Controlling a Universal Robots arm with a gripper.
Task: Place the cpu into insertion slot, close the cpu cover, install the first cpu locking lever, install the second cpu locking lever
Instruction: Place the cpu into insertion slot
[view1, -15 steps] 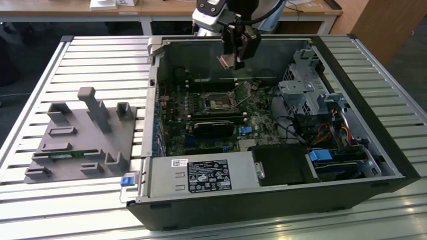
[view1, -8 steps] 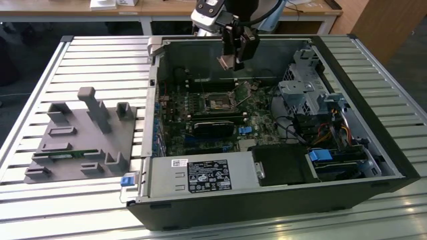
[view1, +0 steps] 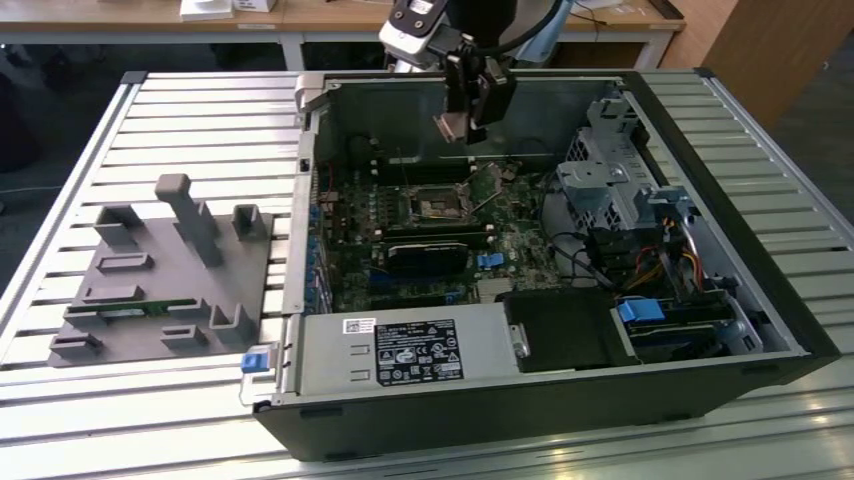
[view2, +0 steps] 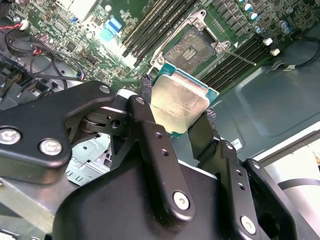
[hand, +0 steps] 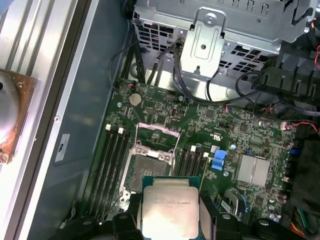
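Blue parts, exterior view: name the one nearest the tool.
The blue connector on the green board; the blue tab and drive latch sit farther off, beyond the board.

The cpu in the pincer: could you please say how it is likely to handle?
The cpu looks a stiff, flat plate, so it probably won't flex. Its smooth metal top suggests it could slip if the pincer, gripping only its edges, loosens. Thin, so likely light.

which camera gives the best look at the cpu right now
The second wrist view: the cpu sits large and close, its metal top and green edge plain, pinched in the tool. The first wrist view shows its top too, partly cut off. The exterior view shows it small, over the open case.
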